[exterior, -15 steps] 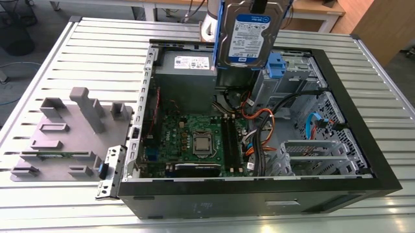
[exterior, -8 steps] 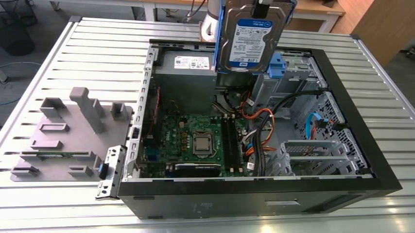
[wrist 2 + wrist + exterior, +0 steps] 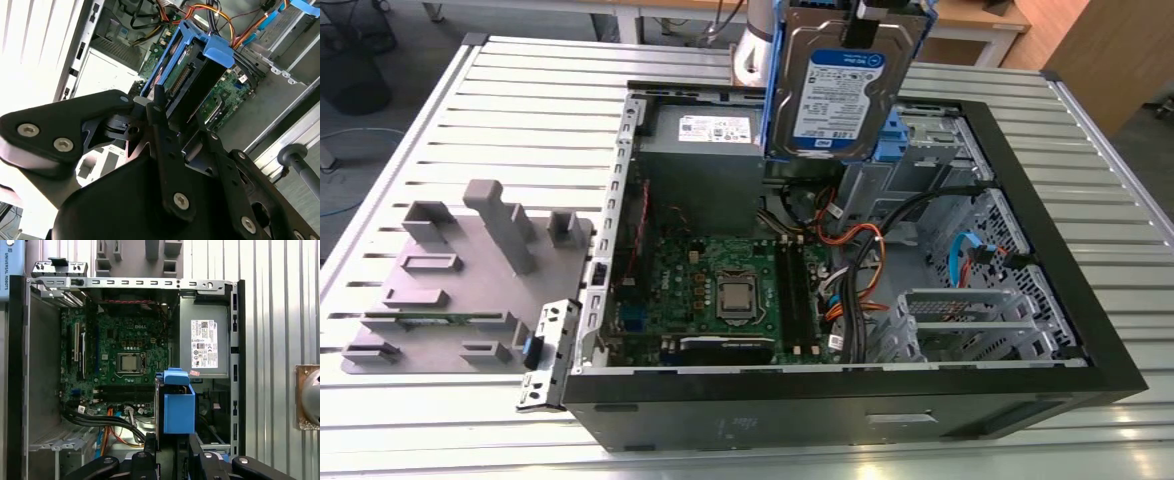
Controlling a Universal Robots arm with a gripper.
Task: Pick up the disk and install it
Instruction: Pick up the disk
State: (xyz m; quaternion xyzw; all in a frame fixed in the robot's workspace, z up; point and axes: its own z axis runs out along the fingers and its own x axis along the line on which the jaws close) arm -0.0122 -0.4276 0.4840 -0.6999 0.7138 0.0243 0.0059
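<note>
The disk (image 3: 838, 95), a silver hard drive with a white-and-blue label and a blue plastic bracket, hangs upright above the back of the open computer case (image 3: 854, 415). My gripper (image 3: 874, 12) is shut on its upper end. In the first wrist view the disk (image 3: 178, 410) appears edge-on, its blue bracket facing the camera, between my black fingers (image 3: 149, 446) over the case interior. In the second wrist view the disk (image 3: 192, 75) sticks out past the gripper (image 3: 180, 112), with its connector edge and the motherboard behind it.
Inside the case lie a green motherboard (image 3: 720, 290), a grey power supply (image 3: 700, 130), orange and black cables (image 3: 867, 250) and a metal drive cage (image 3: 961, 320). A grey fixture block (image 3: 467, 270) stands on the slatted table (image 3: 400, 150) at the exterior view's left.
</note>
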